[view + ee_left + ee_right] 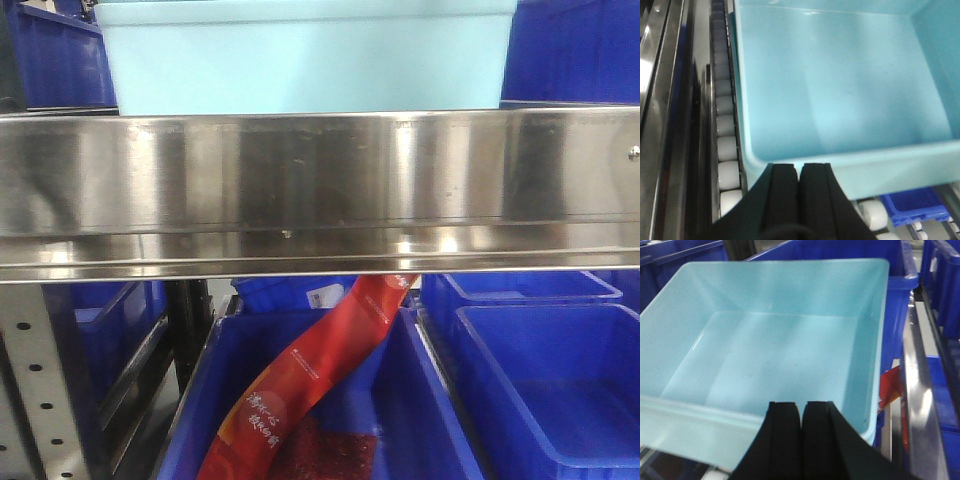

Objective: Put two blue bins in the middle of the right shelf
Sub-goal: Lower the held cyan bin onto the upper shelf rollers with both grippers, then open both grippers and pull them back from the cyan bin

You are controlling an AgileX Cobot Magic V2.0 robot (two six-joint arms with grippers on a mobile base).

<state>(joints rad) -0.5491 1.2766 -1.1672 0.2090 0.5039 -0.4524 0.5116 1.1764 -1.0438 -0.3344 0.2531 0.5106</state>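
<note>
A light blue bin (pixel 305 55) sits on the upper shelf level, above the steel beam. The left wrist view shows the same bin (pixel 840 85), empty, with my left gripper (pixel 800 167) shut on the left part of its near rim. Over in the right wrist view, the bin (pixel 775 350) has my right gripper (pixel 801 405) shut on its near rim, close to the right corner. Neither gripper shows in the front view. Dark blue bins (pixel 550 380) stand on the level below.
A wide steel shelf beam (pixel 320 180) crosses the front view. Below it a red packet (pixel 310 380) leans in a dark blue bin (pixel 420 420). White rollers (pixel 726 145) run along the bin's left side. Another dark blue bin (pixel 895 295) stands behind and a steel rail (pixel 917 390) to the right.
</note>
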